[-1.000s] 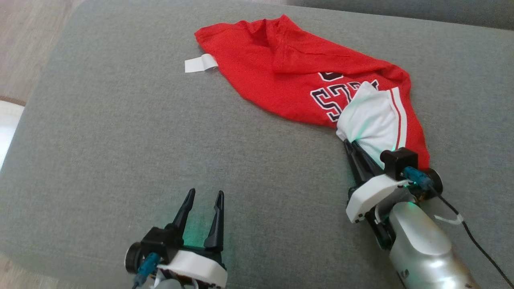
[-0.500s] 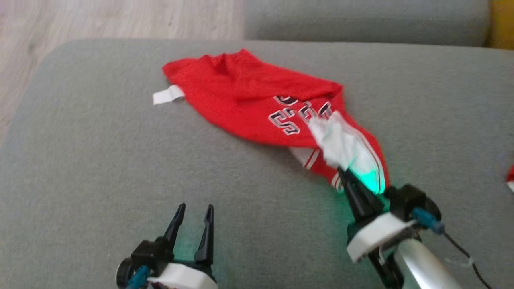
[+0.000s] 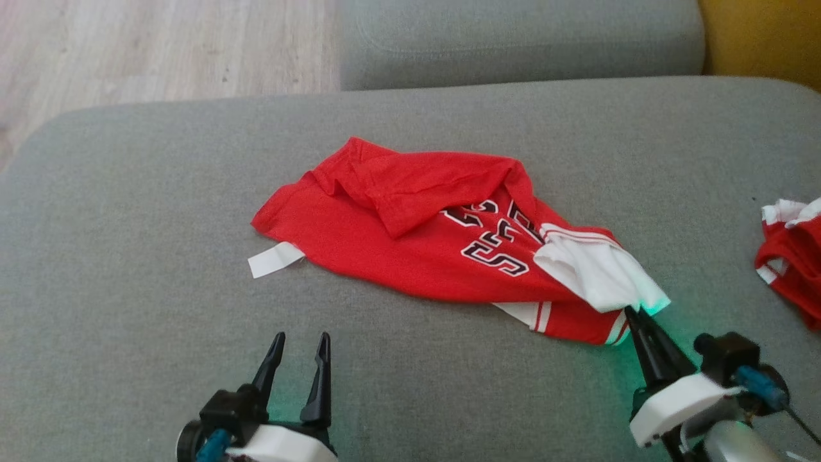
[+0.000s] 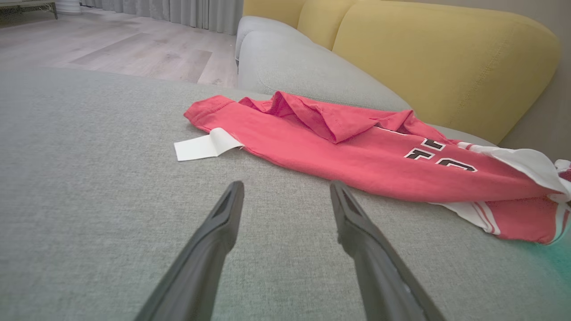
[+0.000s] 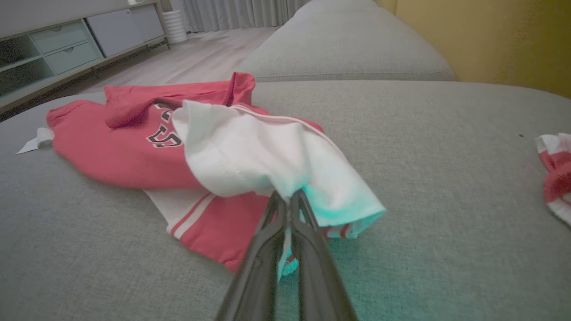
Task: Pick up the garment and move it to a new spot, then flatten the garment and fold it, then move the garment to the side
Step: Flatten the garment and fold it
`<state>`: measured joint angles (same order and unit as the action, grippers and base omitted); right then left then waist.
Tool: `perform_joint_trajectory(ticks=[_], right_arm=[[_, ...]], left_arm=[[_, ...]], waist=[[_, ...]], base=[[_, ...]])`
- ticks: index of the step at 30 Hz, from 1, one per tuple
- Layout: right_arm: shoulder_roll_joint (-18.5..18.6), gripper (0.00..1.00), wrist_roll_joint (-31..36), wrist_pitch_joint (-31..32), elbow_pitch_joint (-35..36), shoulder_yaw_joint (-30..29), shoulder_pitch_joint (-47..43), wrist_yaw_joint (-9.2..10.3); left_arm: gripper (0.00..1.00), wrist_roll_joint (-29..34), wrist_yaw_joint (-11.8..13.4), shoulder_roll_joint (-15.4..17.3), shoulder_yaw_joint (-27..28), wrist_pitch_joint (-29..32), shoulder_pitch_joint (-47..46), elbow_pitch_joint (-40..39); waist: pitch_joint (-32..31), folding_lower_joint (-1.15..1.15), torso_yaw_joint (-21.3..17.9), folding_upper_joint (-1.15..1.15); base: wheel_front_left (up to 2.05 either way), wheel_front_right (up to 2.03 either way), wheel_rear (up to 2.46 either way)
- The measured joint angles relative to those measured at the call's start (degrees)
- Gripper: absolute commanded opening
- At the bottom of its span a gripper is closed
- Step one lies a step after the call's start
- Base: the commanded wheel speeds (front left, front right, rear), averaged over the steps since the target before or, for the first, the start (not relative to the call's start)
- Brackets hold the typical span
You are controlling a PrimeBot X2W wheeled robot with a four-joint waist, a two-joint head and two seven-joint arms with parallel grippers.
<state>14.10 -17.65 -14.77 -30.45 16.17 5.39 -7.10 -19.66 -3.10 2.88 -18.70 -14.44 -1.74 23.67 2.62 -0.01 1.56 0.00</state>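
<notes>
garment (image 3: 397, 256): red jersey, crumpled, lying mid-cushion on the grey sofa (image 3: 160, 224).
right pincer (image 3: 632, 314): pressed together on its white edge, perhaps a sleeve.
left pincer (image 3: 301, 338): spread, holding nothing, well apart from the garment.

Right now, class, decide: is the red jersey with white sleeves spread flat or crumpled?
Crumpled: the red jersey has a flap folded over its lettering, and the right gripper is shut on its bunched white sleeve.

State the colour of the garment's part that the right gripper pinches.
White, on an otherwise red garment; best seen in the right wrist view, at the right gripper.
</notes>
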Motion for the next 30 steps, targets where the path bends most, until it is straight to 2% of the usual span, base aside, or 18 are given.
perform_joint_trajectory(ticks=[1, 6, 10, 14, 23, 30], right_arm=[[0.0, 1.00, 0.0, 0.0, 0.2, -0.5, 0.2, 0.00], [-0.2, 1.00, 0.9, 0.0, 2.2, -2.7, 3.0, 0.00], [-1.1, 1.00, 2.4, 0.0, 5.1, -5.5, 7.9, 0.00], [-2.2, 1.00, 3.1, 0.0, 6.5, -6.4, 8.6, 0.00], [-2.8, 1.00, 3.0, 0.0, 7.5, -4.3, 9.6, 0.00], [-2.8, 1.00, 2.8, 0.0, 8.0, -3.8, 11.0, 0.00]], left_arm=[[1.00, 0.0, 0.0, 0.0, -0.1, 0.0, -0.2, 0.0], [1.00, 0.0, 0.1, 0.0, -1.3, 0.0, -2.8, 0.0], [1.00, -1.3, 0.2, 0.0, -3.7, 0.0, -8.3, -0.1], [1.00, -3.1, 0.4, -0.1, -6.6, 0.0, -14.0, 1.4], [1.00, -11.2, 1.4, -0.4, -12.8, 0.0, -32.6, 14.4], [1.00, -17.1, 2.2, -0.6, -16.1, 0.0, -37.6, 25.0]], waist=[[0.4, 0.00, -0.1, 0.00], [2.4, 0.00, -0.7, 0.00], [4.6, 0.01, -1.2, 0.00], [6.7, 0.01, -1.7, 0.00], [12.3, 0.02, -4.4, 0.00], [15.4, 0.02, -7.4, 0.00]], base=[[0.00, 0.00, 0.00], [0.00, 0.00, 0.00], [0.00, 0.00, 0.00], [0.00, 0.00, 0.00], [0.00, 0.00, 0.00], [0.00, 0.00, 0.00]])
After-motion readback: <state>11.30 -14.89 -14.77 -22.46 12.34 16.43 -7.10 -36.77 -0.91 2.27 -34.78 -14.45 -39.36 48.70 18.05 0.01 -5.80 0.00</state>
